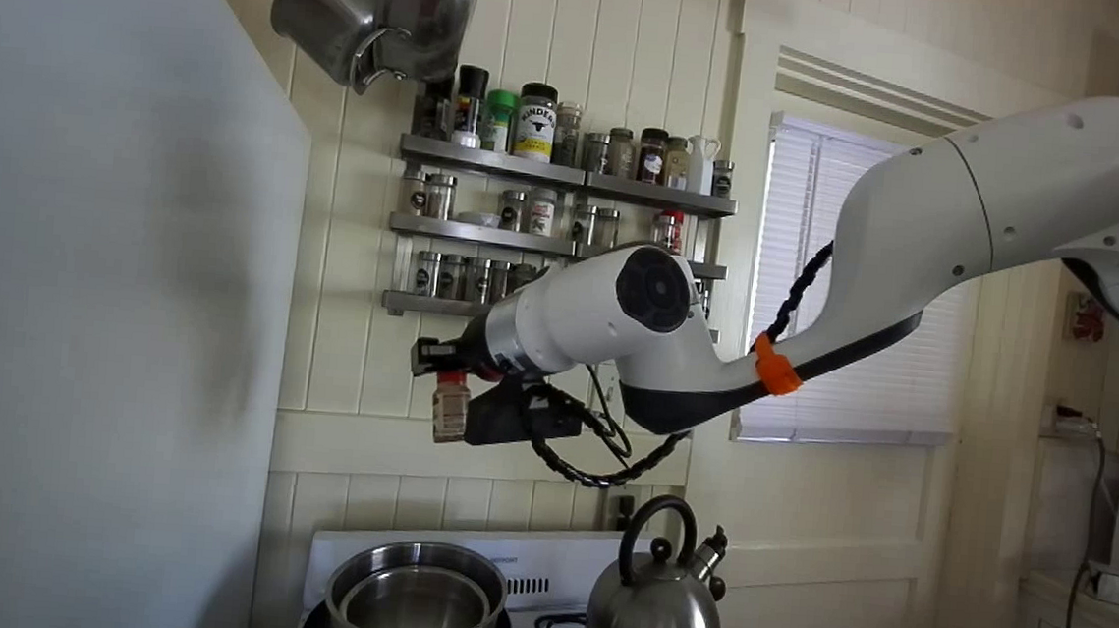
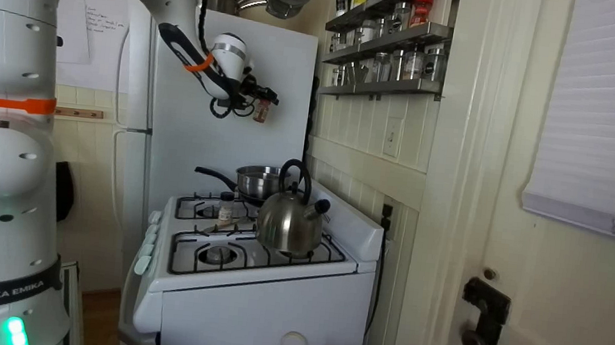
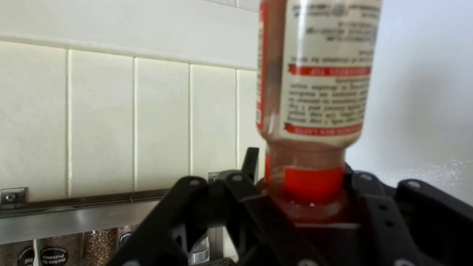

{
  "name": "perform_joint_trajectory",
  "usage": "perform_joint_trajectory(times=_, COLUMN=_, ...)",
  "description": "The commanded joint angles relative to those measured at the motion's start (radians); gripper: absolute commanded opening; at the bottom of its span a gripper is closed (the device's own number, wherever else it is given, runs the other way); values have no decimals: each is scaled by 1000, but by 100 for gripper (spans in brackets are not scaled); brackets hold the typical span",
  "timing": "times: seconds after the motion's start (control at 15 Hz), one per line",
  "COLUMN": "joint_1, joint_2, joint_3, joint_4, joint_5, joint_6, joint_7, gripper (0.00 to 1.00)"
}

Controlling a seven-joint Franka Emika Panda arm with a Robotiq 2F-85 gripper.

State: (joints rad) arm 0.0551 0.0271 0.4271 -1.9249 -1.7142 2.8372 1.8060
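Note:
My gripper [image 1: 430, 356] is shut on the neck, near the cap, of a small clear bottle [image 1: 450, 413] with reddish-brown contents, a red band and a cream label. The bottle hangs roughly upright below the fingers, high above the stove. The gripper [image 2: 268, 96] and bottle [image 2: 261, 111] show in front of the fridge in an exterior view. In the wrist view, which stands upside down, the bottle [image 3: 321, 74] rises from between the gripper's fingers [image 3: 305, 188]; its cap is mostly hidden by them. The wall spice shelves [image 1: 486, 235] are behind the gripper.
A white fridge [image 2: 236, 91] stands beside the arm. Below are a stove [image 2: 268, 274], a kettle [image 2: 289, 225], nested metal pots [image 1: 417, 590] and a small jar [image 2: 225, 209]. Metal pots [image 1: 330, 7] hang above. A door with a blind [image 1: 851, 374] is behind the arm.

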Motion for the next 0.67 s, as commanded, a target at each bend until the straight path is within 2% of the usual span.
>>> perform_joint_trajectory(times=0.0, joint_1=39, joint_2=-88, joint_3=39, joint_4=-135, joint_5=-7, joint_6=-101, joint_7=140, gripper=21)
perform_joint_trajectory(times=0.33, joint_1=95, joint_2=-193, joint_3=112, joint_4=-346, joint_5=71, joint_6=-313, joint_7=296, gripper=21)
perform_joint_trajectory(times=0.4, joint_1=183, joint_2=-211, joint_3=52, joint_4=-392, joint_5=104, joint_6=-371, joint_7=305, gripper=21)
perform_joint_trajectory(times=0.6, joint_1=256, joint_2=-230, joint_3=55, joint_4=-495, joint_5=175, joint_6=-500, joint_7=397, gripper=21)
